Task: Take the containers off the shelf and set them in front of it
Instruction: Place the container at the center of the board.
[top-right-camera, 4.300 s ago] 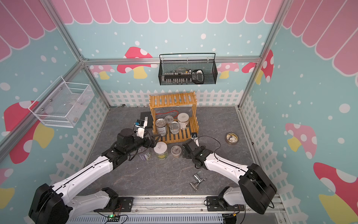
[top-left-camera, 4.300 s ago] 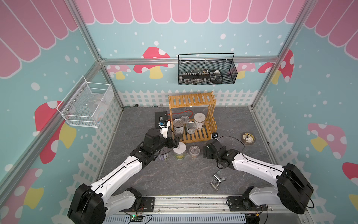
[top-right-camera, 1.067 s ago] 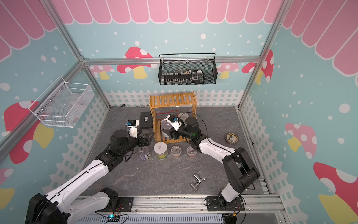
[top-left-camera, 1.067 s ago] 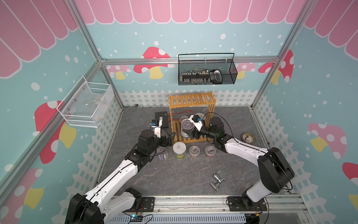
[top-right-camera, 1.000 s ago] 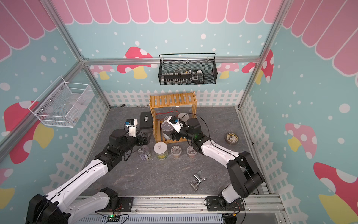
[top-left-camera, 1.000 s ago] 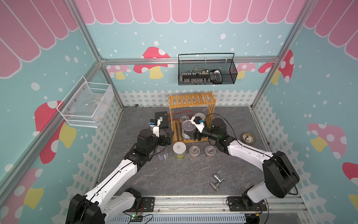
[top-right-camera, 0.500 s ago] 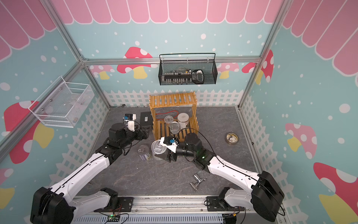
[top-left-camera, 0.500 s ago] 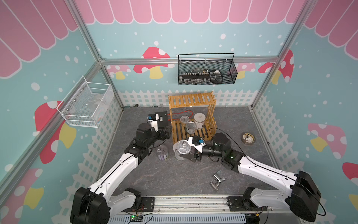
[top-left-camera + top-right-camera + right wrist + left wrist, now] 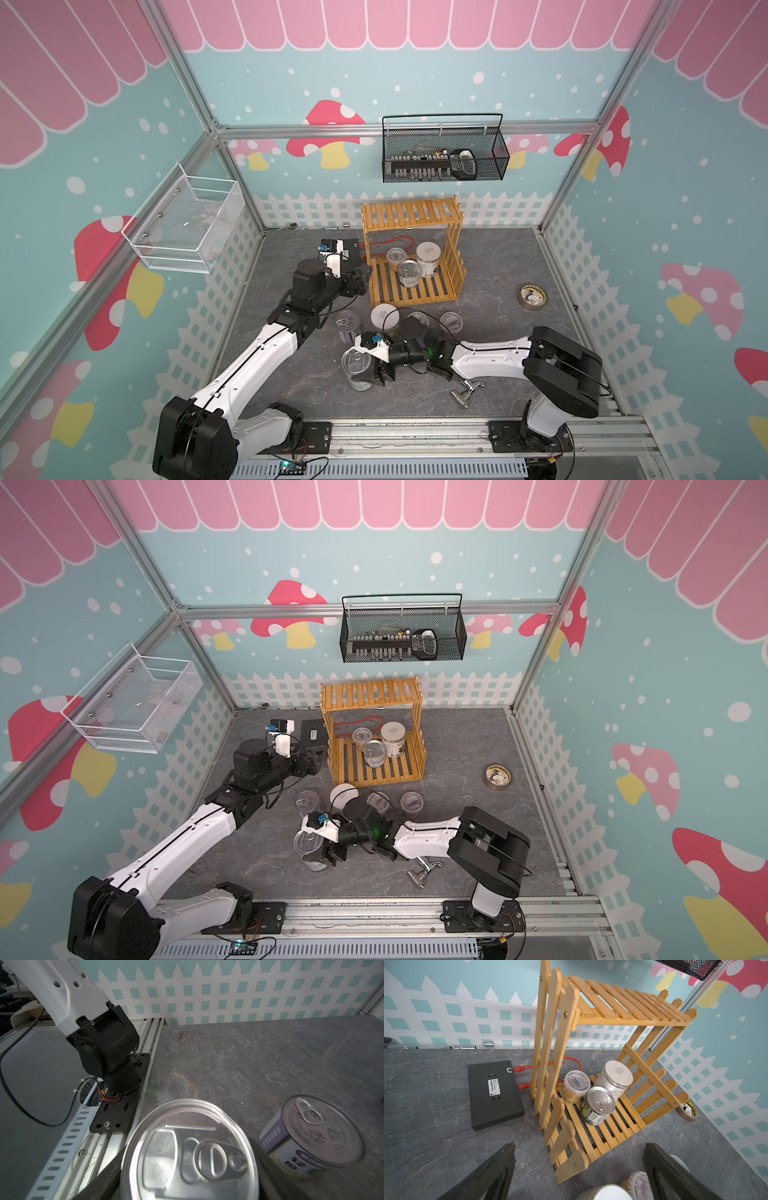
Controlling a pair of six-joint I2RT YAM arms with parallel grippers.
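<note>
Right gripper (image 9: 376, 374) has carried its tin (image 9: 357, 368) away from the shelf (image 9: 411, 214) to the front of the table (image 9: 498, 266), near the purple tin (image 9: 348, 326). Left gripper (image 9: 360, 277) has drawn up at the shelf's left side. Right jaws are clamped on the tin's sides, which keeps it upright with the base free for setting down; cannot tell whether the base touches yet. Spot likely chosen because the row just before the shelf is taken: purple tin, jar (image 9: 385, 318), cups (image 9: 451, 321). Left jaws are wide apart and empty, facing the lower tier, probably lined up for the next pick. Left on that tier, clustered: back cup (image 9: 576, 1086), second tin (image 9: 598, 1105), canister (image 9: 612, 1078). Top tier bare.
</note>
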